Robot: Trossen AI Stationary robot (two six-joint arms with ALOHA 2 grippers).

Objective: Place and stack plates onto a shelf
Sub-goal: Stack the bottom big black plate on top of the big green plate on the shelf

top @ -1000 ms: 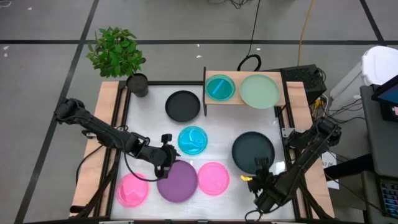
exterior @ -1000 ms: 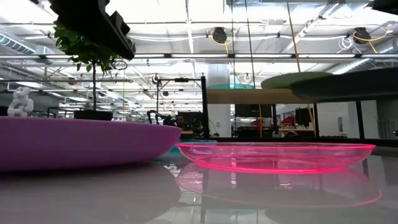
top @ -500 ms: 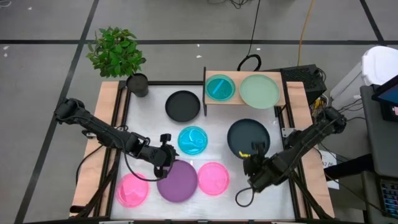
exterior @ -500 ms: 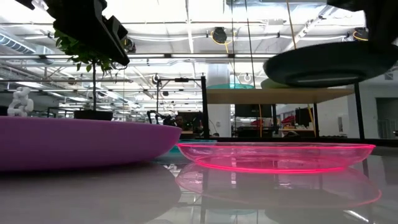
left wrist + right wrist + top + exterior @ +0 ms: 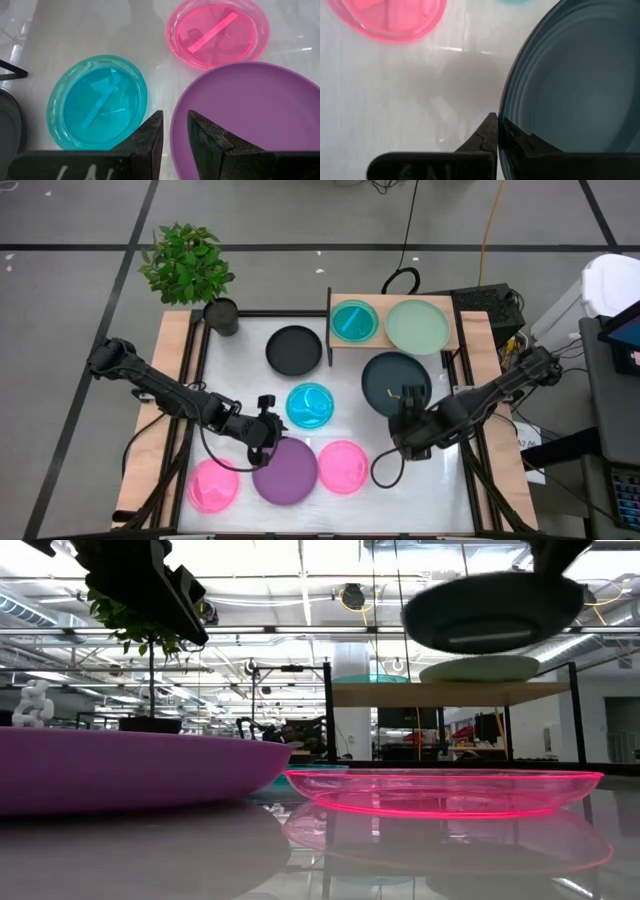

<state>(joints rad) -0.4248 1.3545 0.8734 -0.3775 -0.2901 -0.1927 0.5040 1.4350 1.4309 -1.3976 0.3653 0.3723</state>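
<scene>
My right gripper (image 5: 408,416) is shut on the dark teal plate (image 5: 396,381), which hangs in the air just near of the shelf (image 5: 392,343); the low view shows the plate (image 5: 490,610) above shelf height. On the shelf rest a cyan plate (image 5: 354,320) and a sage green plate (image 5: 418,326). My left gripper (image 5: 267,436) hovers over the far left rim of the purple plate (image 5: 286,471). It is open by a narrow gap (image 5: 175,134), with the purple rim (image 5: 176,117) below it. Flat on the table lie a black plate (image 5: 294,350), a cyan plate (image 5: 311,405) and two pink plates (image 5: 343,466) (image 5: 214,485). My right gripper pinches the dark teal plate's near rim (image 5: 503,117) between its two fingers, one finger (image 5: 489,131) outside the rim and one (image 5: 522,141) over the inner face. It comes from the table's near right side. The plate is lifted clear and stays almost level, slightly tilted.
A small dark plant pot (image 5: 222,316) with a green plant stands at the table's far left corner. Light-wood strips (image 5: 171,380) run along both sides of the table. Bare white table (image 5: 250,390) shows between the black plate and the left arm.
My right gripper has carried the dark teal plate up and toward the far edge, from the table's right middle to just near of the shelf. The plate has stayed roughly level. My left arm has kept still.
</scene>
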